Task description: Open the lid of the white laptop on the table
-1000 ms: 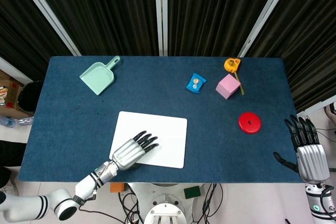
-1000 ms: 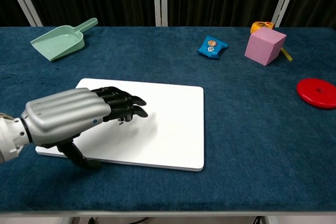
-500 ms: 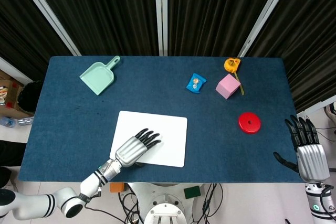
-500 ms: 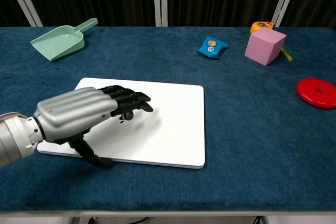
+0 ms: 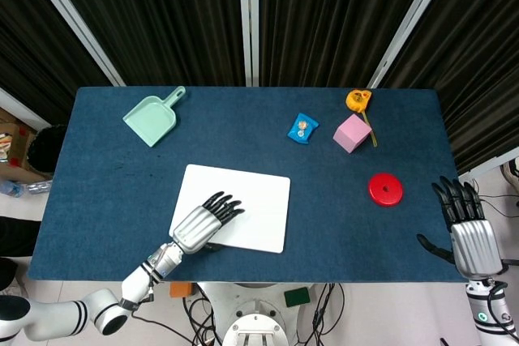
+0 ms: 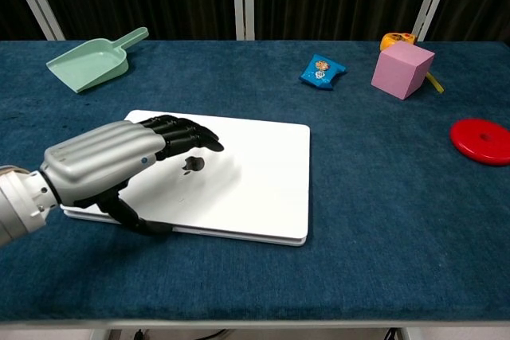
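The white laptop (image 6: 239, 173), lying near the tabletop's (image 6: 374, 220) front edge, is touched by the left hand (image 6: 119, 166), thumb against its front edge. The lid may slip free, or the whole laptop may rise.

my left hand (image 6: 111, 161) covers the near-left part of the white laptop (image 6: 255, 181); i can't tell whether its thumb hooks under the front edge.
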`<state>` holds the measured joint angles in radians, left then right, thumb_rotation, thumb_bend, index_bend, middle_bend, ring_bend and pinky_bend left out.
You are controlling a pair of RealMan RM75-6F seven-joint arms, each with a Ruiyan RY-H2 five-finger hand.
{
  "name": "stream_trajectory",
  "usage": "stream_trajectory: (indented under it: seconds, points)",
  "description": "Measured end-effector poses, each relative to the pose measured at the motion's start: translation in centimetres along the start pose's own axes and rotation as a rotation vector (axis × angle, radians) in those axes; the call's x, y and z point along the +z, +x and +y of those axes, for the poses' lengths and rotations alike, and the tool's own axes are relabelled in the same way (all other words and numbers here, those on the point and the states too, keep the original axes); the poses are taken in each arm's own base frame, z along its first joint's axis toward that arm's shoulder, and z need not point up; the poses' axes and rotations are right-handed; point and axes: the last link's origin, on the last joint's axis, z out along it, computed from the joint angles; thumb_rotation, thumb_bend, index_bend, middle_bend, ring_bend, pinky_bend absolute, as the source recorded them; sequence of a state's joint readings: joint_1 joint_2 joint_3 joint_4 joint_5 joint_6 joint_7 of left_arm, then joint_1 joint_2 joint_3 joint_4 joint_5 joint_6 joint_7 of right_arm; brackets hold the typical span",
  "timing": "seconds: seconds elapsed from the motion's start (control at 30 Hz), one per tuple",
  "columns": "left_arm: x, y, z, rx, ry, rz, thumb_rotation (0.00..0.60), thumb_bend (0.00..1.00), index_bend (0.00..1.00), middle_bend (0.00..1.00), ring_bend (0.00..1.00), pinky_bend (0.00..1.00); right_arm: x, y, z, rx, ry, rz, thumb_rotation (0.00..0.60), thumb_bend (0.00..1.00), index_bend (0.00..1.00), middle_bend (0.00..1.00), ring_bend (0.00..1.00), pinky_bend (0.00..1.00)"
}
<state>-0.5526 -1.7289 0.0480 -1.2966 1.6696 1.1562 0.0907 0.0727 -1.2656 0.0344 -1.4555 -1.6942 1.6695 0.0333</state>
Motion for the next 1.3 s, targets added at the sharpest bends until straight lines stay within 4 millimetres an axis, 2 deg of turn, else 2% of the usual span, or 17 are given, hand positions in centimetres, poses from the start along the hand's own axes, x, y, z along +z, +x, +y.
stream_trajectory:
  seconds: [0.1, 0.2, 0.4, 0.5, 0.6, 0.73, 0.87, 1.07, 1.3]
  points:
    - [0.1, -0.1, -0.3, -0.015, 0.0, 0.042, 0.6, 0.4, 0.19, 0.15, 0.05, 0.07, 0.1, -0.3, -0.2, 0.005, 0.006, -0.015, 0.6, 0.07, 0.0, 0.0, 0.0, 0.0]
    - [0.2, -0.2, -0.9, -0.002, 0.001, 0.096, 0.6, 0.47, 0.21, 0.17, 0.06, 0.08, 0.2, -0.8, -0.5, 0.015, 0.022, -0.042, 0.6, 0.13, 0.0, 0.0, 0.0, 0.0]
    - [0.4, -0.1, -2.3, -0.017, 0.0, 0.254, 0.6, 0.56, 0.23, 0.2, 0.09, 0.1, 0.4, -2.0, -1.7, 0.072, 0.095, -0.11, 0.6, 0.48, 0.0, 0.09, 0.02, 0.18]
    - [0.6, -0.1, -2.8, -0.029, -0.001, 0.321, 0.6, 0.57, 0.23, 0.2, 0.09, 0.1, 0.6, -2.9, -2.3, 0.097, 0.138, -0.166, 0.6, 0.66, 0.0, 0.14, 0.04, 0.21]
    - [0.9, 0.0, -2.9, -0.049, -0.004, 0.379, 0.6, 0.57, 0.23, 0.2, 0.09, 0.1, 0.7, -4.0, -3.0, 0.106, 0.183, -0.233, 0.6, 0.75, 0.0, 0.17, 0.05, 0.21]
    - [1.4, 0.3, -2.9, -0.076, -0.001, 0.434, 0.6, 0.57, 0.23, 0.2, 0.09, 0.1, 1.0, -6.0, -4.5, 0.113, 0.264, -0.332, 0.6, 0.75, 0.0, 0.17, 0.04, 0.13]
    - [1.9, 0.7, -3.1, -0.105, 0.004, 0.458, 0.6, 0.57, 0.23, 0.2, 0.09, 0.09, 1.5, -7.8, -6.0, 0.113, 0.332, -0.425, 0.6, 0.7, 0.0, 0.11, 0.0, 0.01]
    - [2.2, 1.0, -3.2, -0.103, 0.004, 0.466, 0.6, 0.57, 0.22, 0.19, 0.09, 0.09, 2.4, -10.7, -9.4, 0.09, 0.465, -0.568, 0.6, 0.69, 0.0, 0.01, 0.0, 0.0]
    - [2.2, 1.3, -3.3, -0.122, 0.017, 0.477, 0.6, 0.57, 0.22, 0.19, 0.09, 0.08, 3.3, -12.4, -13.1, 0.069, 0.582, -0.569, 0.6, 0.69, 0.0, 0.0, 0.0, 0.0]
